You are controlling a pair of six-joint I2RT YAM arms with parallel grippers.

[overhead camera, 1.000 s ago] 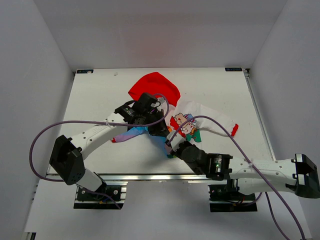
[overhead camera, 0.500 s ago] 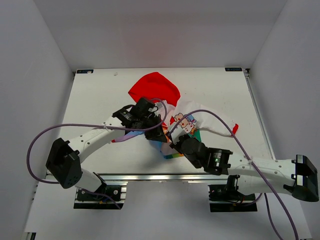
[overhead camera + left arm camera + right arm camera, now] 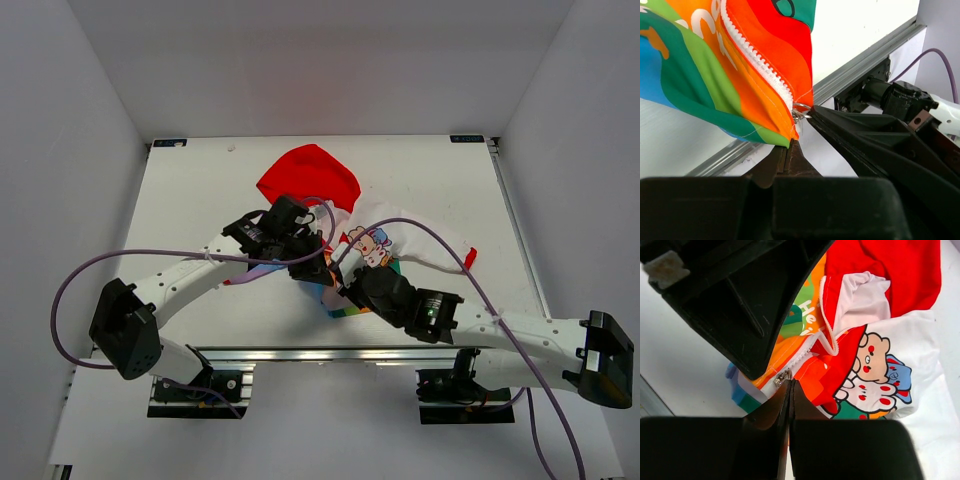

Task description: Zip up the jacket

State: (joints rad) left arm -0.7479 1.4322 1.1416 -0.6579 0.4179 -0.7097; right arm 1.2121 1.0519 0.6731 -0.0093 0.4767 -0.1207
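The jacket lies mid-table with its red hood [image 3: 308,178] at the back, its white cartoon-print body [image 3: 378,243] to the right and its rainbow hem [image 3: 338,303] towards the front. My left gripper [image 3: 316,272] [image 3: 788,143] is shut on the bottom edge of the rainbow panel [image 3: 700,65], just below the white zipper teeth [image 3: 757,62]. Meeting it from the right, my right gripper [image 3: 346,291] [image 3: 790,382] is shut with its tips on the metal zipper pull [image 3: 782,376] [image 3: 800,112] at the zipper's lower end. Above the slider the zipper [image 3: 827,342] lies apart.
The right arm's black finger [image 3: 850,135] crosses the left wrist view, and the left gripper's body [image 3: 735,295] fills the upper left of the right wrist view. An aluminium rail [image 3: 330,353] runs along the table's front edge. A red cuff [image 3: 470,259] lies at the right.
Both grippers have stayed close together at the hem. The rainbow hem now shows between them, pulled slightly forward. The right arm's elbow has shifted left.
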